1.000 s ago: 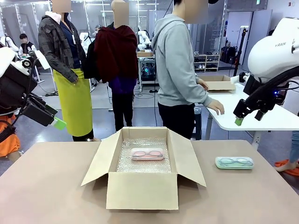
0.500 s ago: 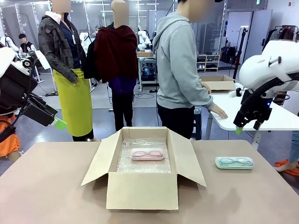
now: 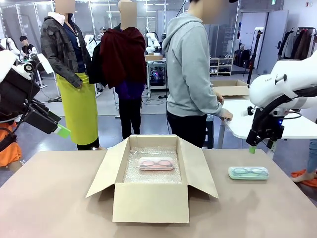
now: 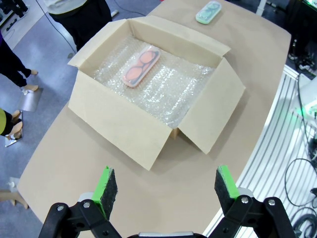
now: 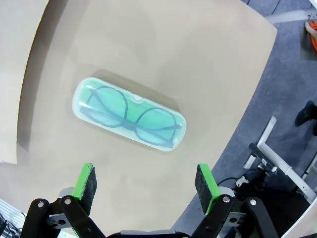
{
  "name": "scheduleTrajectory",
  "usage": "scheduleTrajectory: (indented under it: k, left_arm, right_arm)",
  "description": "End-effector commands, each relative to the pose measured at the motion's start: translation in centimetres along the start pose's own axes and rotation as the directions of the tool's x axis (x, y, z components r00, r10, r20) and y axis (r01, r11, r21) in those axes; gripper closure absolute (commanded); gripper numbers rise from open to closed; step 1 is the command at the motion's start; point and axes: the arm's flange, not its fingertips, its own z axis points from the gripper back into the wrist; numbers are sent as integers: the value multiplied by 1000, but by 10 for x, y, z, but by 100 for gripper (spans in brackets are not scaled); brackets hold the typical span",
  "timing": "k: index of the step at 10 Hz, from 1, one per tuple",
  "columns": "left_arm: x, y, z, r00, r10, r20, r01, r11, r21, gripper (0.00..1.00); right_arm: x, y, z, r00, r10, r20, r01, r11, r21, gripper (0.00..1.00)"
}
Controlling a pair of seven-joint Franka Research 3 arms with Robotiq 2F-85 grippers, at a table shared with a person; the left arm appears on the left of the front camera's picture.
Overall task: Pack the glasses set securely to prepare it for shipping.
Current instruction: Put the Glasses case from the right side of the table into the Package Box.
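The pale pink case (image 3: 156,163) lies flat on bubble wrap (image 3: 148,177) inside the open cardboard box (image 3: 151,201). The mint green case (image 3: 248,172) lies flat on the tabletop (image 3: 59,198), at the box's 3 o'clock.

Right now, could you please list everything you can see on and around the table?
Table: one, tan, in front of the robot.
Cardboard box: one, brown, flaps open, middle of the table.
Bubble wrap: one sheet, clear, lining the box floor.
Pink glasses case: one, pale pink, flat on the bubble wrap, toward the box's far end.
Mint green glasses case: one, mint green, flat on the table, right of the box.
Person: one, grey hoodie, standing beyond the table's far edge.
Left tool: one, black with green pads, open, raised at the table's left side.
Right tool: one, black with green pads, open, above the mint green glasses case.
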Motion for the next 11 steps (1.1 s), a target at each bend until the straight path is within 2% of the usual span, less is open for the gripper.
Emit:
scheduleTrajectory:
  k: [1,5,6,7,8,9,10,11]
  left_arm:
    - [0,0,2,1000,-4,8,4,1000,-2,0]
    - [0,0,2,1000,-4,8,4,1000,-2,0]
    - [0,0,2,1000,-4,8,4,1000,-2,0]
    - [0,0,2,1000,-4,8,4,1000,-2,0]
    - [0,0,2,1000,-4,8,4,1000,-2,0]
    - [0,0,2,1000,-4,8,4,1000,-2,0]
    - [0,0,2,1000,-4,8,4,1000,-2,0]
    - [0,0,2,1000,-4,8,4,1000,-2,0]
  right_arm:
    - [1,3,2,1000,14,3,-14,1000,-3,0]
    - [0,1,0,1000,3,0,-3,1000,0,0]
    - [-2,8,-11,974,224,14,-224,975,-7,0]
    - [-8,15,-21,908,418,35,-417,909,-27,0]
    - [-15,20,-27,794,605,58,-605,796,-29,0]
    - [-21,26,-37,637,770,8,-767,635,-94,0]
    - [-24,31,-41,519,855,-6,-849,515,-118,0]
    - [-24,35,-45,442,897,-17,-890,436,-133,0]
